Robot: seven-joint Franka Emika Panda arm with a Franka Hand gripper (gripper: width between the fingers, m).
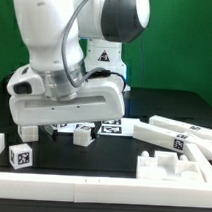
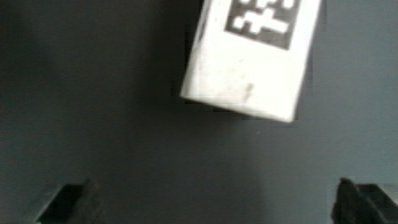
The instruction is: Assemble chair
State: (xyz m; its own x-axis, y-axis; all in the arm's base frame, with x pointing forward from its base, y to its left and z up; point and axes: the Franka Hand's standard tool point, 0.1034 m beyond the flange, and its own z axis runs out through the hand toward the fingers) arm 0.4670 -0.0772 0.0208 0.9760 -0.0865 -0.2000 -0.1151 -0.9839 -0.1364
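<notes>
A notched white chair panel [image 1: 176, 167] lies behind a long white rail on the black table [image 1: 67, 160], at the exterior view's right. Just behind it lie tagged bars [image 1: 178, 132]. Toward that view's left, the tool [image 2: 219, 205] hangs over the table, spread wide and holding nothing. A tagged white part [image 2: 249, 60] lies clear of its fingertips [image 2: 71, 200].

Chair parts [image 1: 179, 135]: white plastic, smooth, slight sheen. Tags [image 1: 112, 127] on them: flat black-and-white print, matt. Table [image 1: 92, 160]: black, matt, dull. Robot arm [image 1: 57, 42]: white shell, hard plastic by look, glossy, smooth; dark cap on top joint glossy too.
</notes>
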